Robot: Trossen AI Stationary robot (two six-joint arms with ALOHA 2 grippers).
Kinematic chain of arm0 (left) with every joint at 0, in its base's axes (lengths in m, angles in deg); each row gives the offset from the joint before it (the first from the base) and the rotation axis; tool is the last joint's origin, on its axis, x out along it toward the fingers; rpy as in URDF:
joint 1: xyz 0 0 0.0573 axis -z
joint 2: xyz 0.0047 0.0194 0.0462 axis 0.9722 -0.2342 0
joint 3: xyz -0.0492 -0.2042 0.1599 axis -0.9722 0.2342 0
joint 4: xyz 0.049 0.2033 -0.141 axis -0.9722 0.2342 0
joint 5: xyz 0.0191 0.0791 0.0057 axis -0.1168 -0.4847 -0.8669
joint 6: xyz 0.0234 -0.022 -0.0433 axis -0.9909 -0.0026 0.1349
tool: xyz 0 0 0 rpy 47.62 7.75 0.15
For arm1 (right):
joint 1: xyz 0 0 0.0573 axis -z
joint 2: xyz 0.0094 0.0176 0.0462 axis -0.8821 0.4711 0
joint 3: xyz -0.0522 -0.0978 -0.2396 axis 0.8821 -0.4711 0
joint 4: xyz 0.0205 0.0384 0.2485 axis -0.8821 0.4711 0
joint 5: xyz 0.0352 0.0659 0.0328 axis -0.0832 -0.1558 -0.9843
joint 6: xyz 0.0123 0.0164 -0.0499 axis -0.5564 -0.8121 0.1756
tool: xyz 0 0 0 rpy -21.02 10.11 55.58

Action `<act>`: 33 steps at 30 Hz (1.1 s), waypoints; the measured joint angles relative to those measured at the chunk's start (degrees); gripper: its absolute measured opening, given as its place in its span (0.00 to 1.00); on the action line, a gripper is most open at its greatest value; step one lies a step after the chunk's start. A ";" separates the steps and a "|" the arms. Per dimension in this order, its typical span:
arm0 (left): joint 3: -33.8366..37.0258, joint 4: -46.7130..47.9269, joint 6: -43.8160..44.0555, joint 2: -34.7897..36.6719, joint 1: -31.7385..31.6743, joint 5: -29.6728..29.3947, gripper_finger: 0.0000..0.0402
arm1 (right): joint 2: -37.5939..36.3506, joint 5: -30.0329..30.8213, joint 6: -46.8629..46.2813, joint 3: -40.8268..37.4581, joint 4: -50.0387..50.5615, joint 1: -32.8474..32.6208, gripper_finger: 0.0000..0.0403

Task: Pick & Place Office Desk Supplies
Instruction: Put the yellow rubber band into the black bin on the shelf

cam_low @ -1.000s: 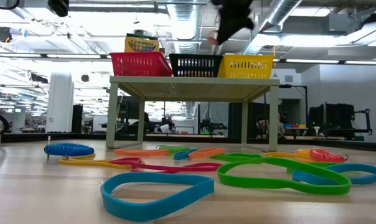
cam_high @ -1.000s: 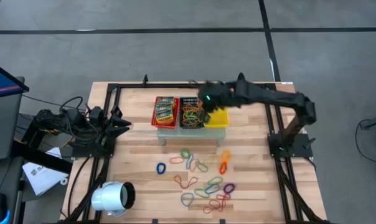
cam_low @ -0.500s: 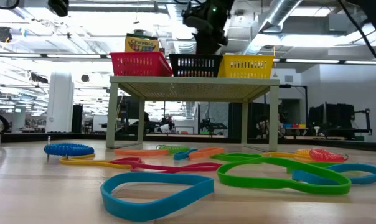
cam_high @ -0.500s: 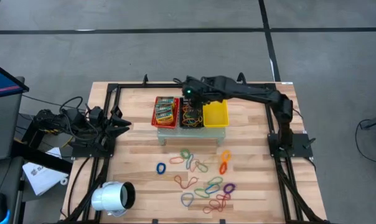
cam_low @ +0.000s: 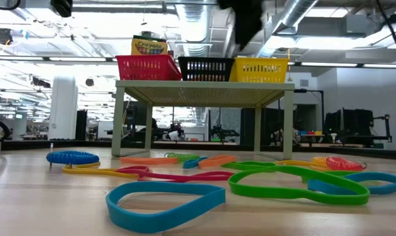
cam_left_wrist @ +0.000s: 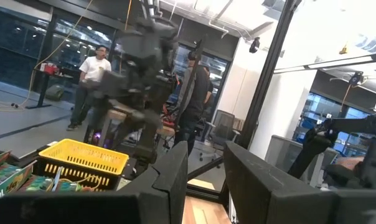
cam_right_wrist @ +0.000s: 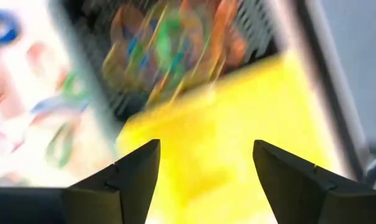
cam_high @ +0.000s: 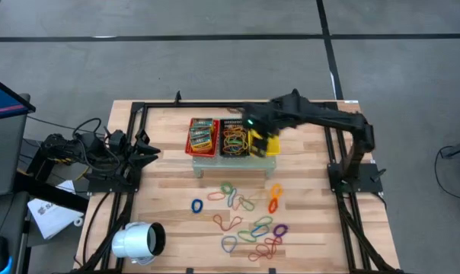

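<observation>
From above we saw the right gripper point(cam_high: 254, 139) over the yellow basket point(cam_high: 271, 148), beside the black basket point(cam_high: 233, 141) full of bands point(cam_high: 232, 138); more bands point(cam_high: 254, 230) lay loose on the table point(cam_high: 169, 190), and the left gripper point(cam_high: 148, 150) waited at the left edge. Low down, bands point(cam_low: 165, 203) filled the foreground. The left wrist showed its fingers point(cam_left_wrist: 172, 180) slightly parted, gripping nothing. The right wrist showed its fingers point(cam_right_wrist: 129, 171) spread wide, empty.
</observation>
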 joint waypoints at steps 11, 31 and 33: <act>0.00 0.00 -0.34 0.00 0.00 0.00 0.25 | -18.84 8.33 -37.54 -25.99 -0.33 -28.41 0.63; 0.00 -0.16 -0.41 0.02 0.00 -0.02 0.25 | -16.44 9.70 -46.91 -65.29 -55.93 -32.45 0.63; 0.00 -0.14 -0.41 0.01 0.01 -0.02 0.25 | -13.38 9.11 -44.07 -65.31 -59.18 -31.06 0.63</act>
